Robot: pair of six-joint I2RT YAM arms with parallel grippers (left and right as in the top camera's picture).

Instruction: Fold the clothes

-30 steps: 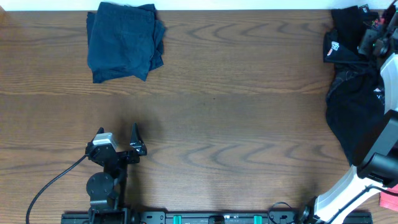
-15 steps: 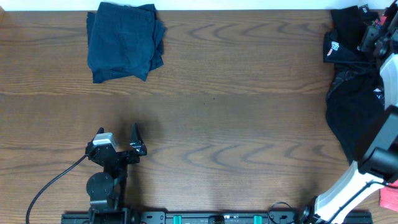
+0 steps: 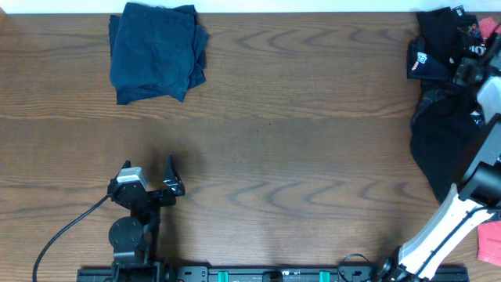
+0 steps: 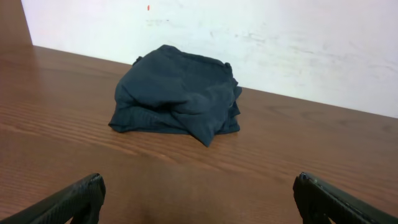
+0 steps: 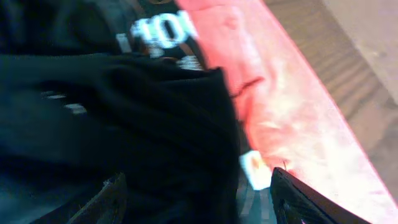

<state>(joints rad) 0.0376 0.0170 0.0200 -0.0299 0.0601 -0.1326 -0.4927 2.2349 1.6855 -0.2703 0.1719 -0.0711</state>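
Note:
A folded dark navy shirt (image 3: 156, 51) (image 4: 177, 93) lies at the table's far left. My left gripper (image 3: 174, 178) (image 4: 199, 200) rests open near the front edge, well short of the shirt, with only bare wood between its fingers. A loose pile of black clothes (image 3: 442, 117) with small white lettering (image 5: 155, 34) covers the far right edge. A coral-red part (image 3: 491, 27) (image 5: 280, 106) lies beside it. My right gripper (image 3: 472, 69) (image 5: 199, 200) hangs over the top of the pile. Its jaws stand wide apart, with black fabric (image 5: 137, 124) filling the space between them.
The brown wooden table (image 3: 297, 141) ends at a white wall (image 4: 261, 37) just behind the folded shirt. A black cable (image 3: 63, 231) trails from the left arm's wrist. A pink object (image 3: 490, 251) sits at the front right corner.
My right gripper has shifted a little nearer over the black pile and its jaws have widened. The coral-red part now shows at the far right. The left arm has not moved.

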